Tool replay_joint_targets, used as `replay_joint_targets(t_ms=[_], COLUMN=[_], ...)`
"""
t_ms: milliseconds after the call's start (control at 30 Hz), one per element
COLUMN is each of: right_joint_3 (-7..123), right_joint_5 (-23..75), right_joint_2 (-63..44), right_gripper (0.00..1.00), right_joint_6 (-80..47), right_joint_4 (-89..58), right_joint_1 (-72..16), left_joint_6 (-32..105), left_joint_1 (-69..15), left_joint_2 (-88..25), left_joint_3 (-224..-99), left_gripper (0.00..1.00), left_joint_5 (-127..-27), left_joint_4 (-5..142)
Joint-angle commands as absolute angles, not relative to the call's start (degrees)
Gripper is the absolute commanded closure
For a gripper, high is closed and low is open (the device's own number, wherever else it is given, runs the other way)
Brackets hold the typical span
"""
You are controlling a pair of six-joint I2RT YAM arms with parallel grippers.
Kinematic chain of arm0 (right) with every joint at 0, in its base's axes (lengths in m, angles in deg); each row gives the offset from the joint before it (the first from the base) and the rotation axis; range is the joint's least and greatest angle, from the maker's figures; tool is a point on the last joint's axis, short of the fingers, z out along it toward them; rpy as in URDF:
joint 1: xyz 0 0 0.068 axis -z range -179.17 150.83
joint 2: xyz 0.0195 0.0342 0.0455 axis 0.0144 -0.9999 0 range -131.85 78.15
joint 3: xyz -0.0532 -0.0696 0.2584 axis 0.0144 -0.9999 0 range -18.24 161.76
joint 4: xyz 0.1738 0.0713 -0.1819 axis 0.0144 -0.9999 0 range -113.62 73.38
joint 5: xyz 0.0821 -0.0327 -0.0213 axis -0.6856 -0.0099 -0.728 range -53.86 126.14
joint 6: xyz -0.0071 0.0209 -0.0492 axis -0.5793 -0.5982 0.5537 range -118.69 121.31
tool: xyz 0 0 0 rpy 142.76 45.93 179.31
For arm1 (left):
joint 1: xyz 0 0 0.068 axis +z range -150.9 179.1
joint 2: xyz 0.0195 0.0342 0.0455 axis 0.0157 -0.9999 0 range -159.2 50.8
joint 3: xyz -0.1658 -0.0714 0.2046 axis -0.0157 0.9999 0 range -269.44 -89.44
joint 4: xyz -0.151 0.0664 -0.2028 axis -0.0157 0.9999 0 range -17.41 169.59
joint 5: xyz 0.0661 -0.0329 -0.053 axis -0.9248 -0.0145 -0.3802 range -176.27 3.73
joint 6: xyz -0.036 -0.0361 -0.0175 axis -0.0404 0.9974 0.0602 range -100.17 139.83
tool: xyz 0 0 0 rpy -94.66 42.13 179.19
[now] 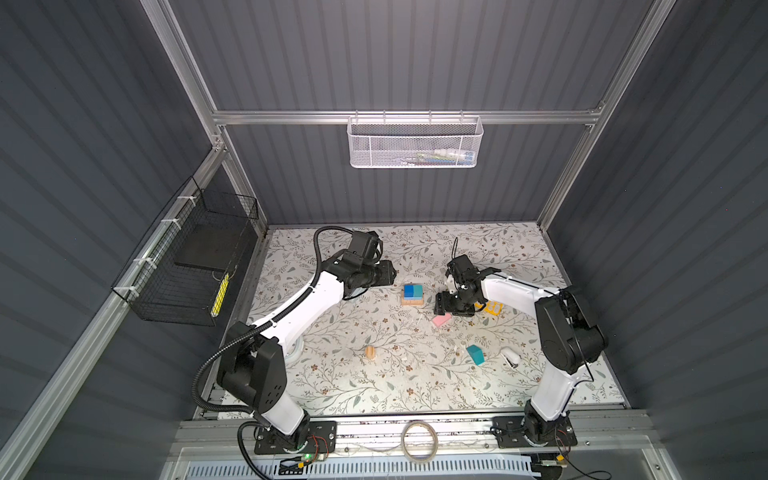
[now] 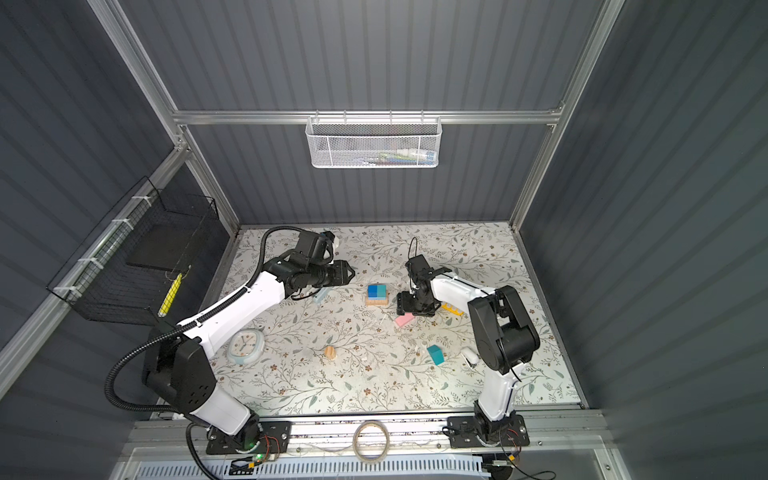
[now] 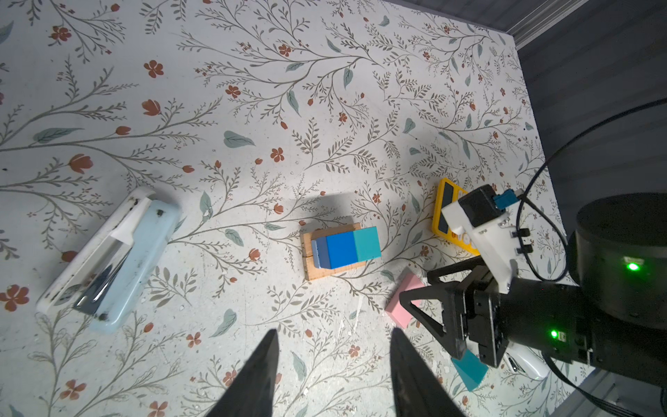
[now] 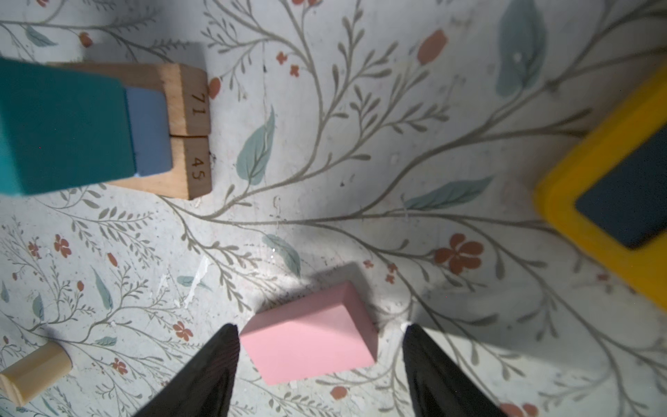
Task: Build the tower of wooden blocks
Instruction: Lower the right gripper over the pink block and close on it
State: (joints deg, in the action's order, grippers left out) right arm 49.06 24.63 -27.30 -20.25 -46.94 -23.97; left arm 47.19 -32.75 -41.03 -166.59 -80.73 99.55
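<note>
Pink block, direction: I see the pink block (image 4: 308,334) lying flat on the table (image 1: 353,386). In the right wrist view its long axis runs slanted across the gap between the fingers. In both top views the axis goes slanted, from front left to back right.

Tower, place: the wood block tower (image 1: 412,295) stands upright near the middle of the table. Its base is two tan bars (image 4: 187,130) side by side, with blue and teal blocks on them. The pink block lies near it, to the right and toward the front.

Right arm, pose: it reaches in from the right with the elbow raised and the wrist bent down. The right gripper (image 4: 319,328) points at the table, just beside the tower.

Right fingers: they are spread, one at each side of the pink block, and they pinch nothing. One tip is very close to a corner of the block and I cannot tell if it touches. The other tip has a clear gap.

Left arm, pose: it stretches from the front left toward the tower. The left gripper (image 3: 334,331) is over the table with its fingers apart, and nothing is between them.

Loose pieces: the teal roof piece (image 1: 475,354) and the tan cylinder (image 1: 370,352) lie nearer the front, apart from the tower.
</note>
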Motion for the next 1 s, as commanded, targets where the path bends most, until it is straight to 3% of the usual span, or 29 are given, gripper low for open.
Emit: replay_joint_targets(t_ms=[0,400,967], right_joint_3=[50.0,46.2,43.5], right_joint_5=[23.3,20.4,19.5], right_joint_2=[-28.8,-28.5,-28.8], right_gripper=[0.27,0.40,0.46], right_joint_6=[-19.6,-21.8,-27.0], right_joint_4=[-47.9,-45.3,-43.0], right_joint_1=[-24.1,-25.3,-32.9], left_joint_6=[45.9,45.9,45.8], left_joint_1=[-33.0,-32.9,-33.0], left_joint_2=[-40.9,-41.2,-40.1], left_joint_3=[-165.9,-166.1,-165.3], left_gripper=[0.50,0.50,0.50], left_joint_5=[-80.9,-80.7,-80.8], left_joint_4=[99.8,99.8,99.8])
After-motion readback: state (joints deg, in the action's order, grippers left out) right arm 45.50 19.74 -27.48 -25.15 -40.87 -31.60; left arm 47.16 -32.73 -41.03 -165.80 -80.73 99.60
